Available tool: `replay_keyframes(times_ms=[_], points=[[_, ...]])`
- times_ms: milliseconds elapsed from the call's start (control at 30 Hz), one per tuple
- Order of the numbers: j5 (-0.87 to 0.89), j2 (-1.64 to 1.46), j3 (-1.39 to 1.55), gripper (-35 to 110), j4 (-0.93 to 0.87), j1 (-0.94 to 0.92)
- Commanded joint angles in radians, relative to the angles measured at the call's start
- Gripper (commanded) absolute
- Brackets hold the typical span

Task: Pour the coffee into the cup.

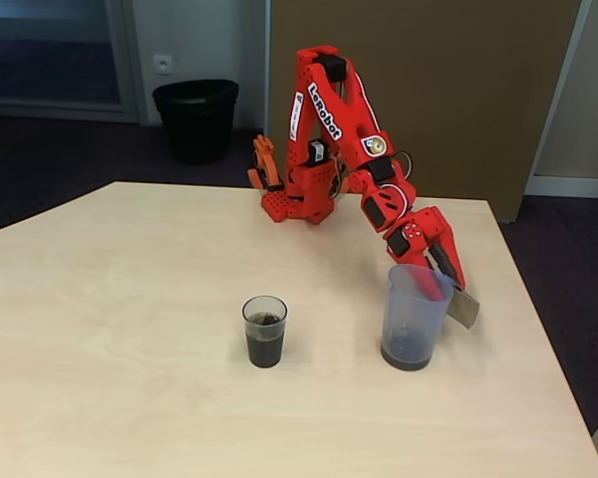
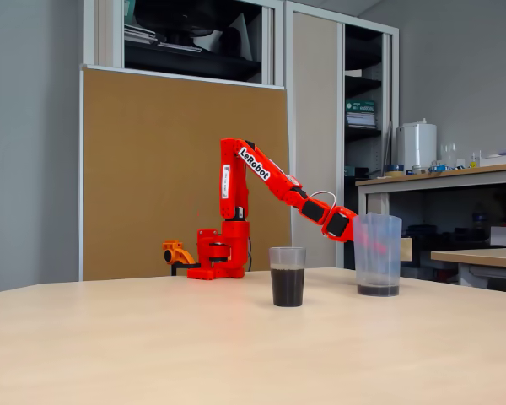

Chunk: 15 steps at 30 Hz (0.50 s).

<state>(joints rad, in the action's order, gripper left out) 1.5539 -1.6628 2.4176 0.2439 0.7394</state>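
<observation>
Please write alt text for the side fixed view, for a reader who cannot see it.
A small clear plastic cup, over half full of dark coffee, stands upright on a pale wooden table. Right of it, the red arm's end effector reaches behind an upright bluish translucent jug.

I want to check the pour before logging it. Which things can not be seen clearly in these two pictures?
- Gripper: its tips sit behind the jug wall in both fixed views, so open or shut is unclear.
- Jug handle: hidden behind the jug body.
</observation>
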Motion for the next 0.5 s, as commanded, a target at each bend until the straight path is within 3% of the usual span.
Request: replay_keyframes(times_ms=[0, 467], points=[[0.060, -0.064, 0.034, 13, 0.037, 0.012], [0.077, -0.149, 0.195, 14, 0.071, -0.026]])
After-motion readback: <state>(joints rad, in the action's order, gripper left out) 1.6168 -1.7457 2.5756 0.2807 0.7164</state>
